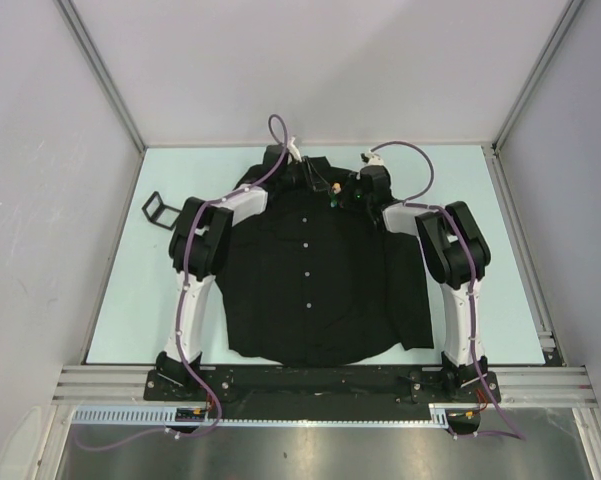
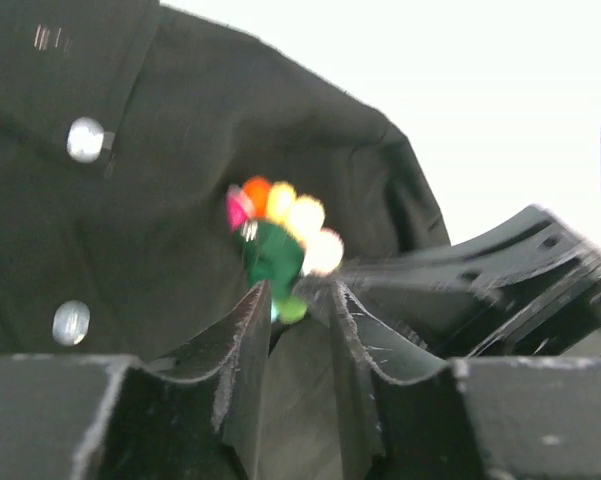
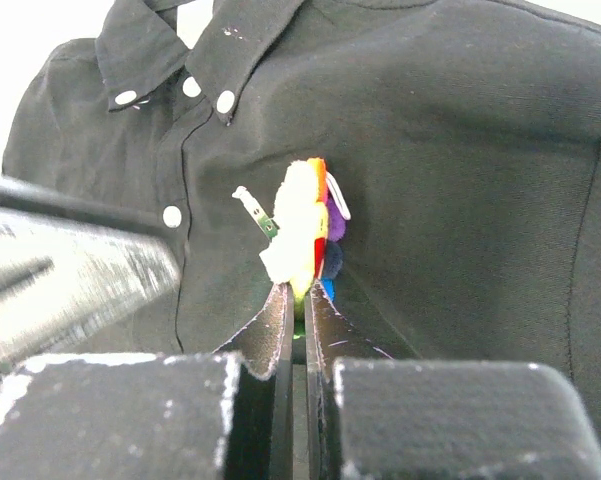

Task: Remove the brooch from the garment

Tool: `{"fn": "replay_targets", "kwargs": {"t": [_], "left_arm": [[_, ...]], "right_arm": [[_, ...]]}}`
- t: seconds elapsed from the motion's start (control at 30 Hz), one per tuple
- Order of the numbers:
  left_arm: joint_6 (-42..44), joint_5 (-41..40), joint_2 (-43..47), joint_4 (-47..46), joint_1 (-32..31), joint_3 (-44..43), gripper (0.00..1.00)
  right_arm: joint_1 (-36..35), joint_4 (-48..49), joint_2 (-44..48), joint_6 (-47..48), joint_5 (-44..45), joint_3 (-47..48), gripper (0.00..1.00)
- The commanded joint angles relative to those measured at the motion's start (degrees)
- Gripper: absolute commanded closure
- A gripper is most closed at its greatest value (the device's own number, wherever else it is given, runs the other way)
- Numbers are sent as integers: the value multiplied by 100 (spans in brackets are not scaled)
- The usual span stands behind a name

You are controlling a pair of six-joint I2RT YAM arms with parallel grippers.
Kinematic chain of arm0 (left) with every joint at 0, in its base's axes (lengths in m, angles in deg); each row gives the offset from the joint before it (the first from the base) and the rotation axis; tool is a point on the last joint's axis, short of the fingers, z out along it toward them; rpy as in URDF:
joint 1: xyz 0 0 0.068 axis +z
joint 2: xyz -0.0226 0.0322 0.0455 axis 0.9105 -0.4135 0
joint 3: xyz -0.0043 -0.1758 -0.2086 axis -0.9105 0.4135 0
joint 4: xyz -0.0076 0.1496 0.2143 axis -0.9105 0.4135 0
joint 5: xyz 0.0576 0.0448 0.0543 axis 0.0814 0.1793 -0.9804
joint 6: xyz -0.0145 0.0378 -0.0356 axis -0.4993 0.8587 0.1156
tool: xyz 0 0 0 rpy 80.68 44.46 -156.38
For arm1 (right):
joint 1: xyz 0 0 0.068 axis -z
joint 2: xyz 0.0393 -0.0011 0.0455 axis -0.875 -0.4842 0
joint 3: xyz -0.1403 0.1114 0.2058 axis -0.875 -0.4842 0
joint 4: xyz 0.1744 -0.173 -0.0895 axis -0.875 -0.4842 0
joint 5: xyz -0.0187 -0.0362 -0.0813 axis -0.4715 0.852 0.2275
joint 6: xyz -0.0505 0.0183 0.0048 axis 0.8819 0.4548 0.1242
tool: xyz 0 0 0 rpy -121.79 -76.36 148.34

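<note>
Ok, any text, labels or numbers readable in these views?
No text can be read.
Pale marks on the collar of the garment, left wrist view: too blurred.
Small tags at the arm bases, top view: too small.
The brooch carries no lettering.

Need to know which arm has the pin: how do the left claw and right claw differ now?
The right claw is nearly closed, pinching the brooch by its lower edge; the left claw stands open, gripping nothing. The right claw meets the brooch edge-on; the left claw faces its petals. Both are over the garment near its collar.
</note>
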Motion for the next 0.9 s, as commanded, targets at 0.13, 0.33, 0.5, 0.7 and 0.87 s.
{"fn": "replay_targets", "kwargs": {"t": [0.13, 0.33, 0.5, 0.7, 0.87], "left_arm": [[-4, 530, -508, 36, 48, -948, 58], [-109, 390, -622, -25, 40, -1054, 43], [-303, 548, -947, -69, 13, -1369, 46], [-435, 530, -1036, -148, -31, -1458, 60], [-461, 512, -913, -279, -40, -1221, 61]], "right_arm": [[189, -298, 78, -269, -161, -217, 100], [207, -316, 96, -295, -196, -244, 100], [233, -298, 96, -304, -223, -253, 100], [295, -272, 61, -365, -337, -261, 100], [400, -228, -1, -489, -512, -279, 100]]}}
